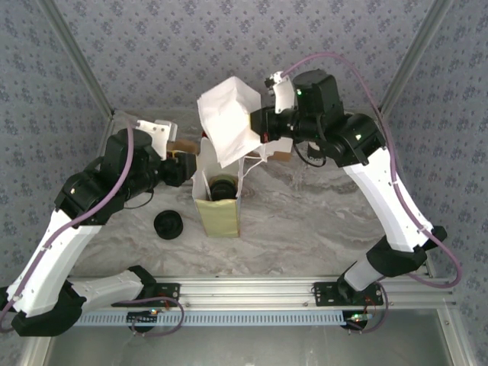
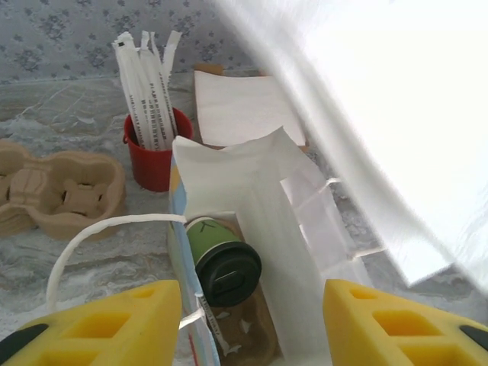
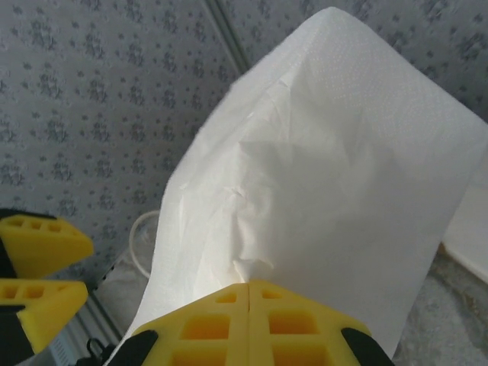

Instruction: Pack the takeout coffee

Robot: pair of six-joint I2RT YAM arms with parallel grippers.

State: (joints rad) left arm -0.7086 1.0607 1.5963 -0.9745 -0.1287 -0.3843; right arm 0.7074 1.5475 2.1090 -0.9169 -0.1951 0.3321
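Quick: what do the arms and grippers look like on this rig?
Both the left arm and right arm have white link shells, black joints and a lilac cable running along them. The left gripper and right gripper have blocky yellow fingers with rectangular pockets moulded in.

White-and-black arms (image 1: 385, 194) carry lilac cables (image 1: 130, 152) and yellow end effector fingers (image 2: 114, 320).

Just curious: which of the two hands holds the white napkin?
The right hand, pinched shut on the napkin; the left hand stands open at the bag.
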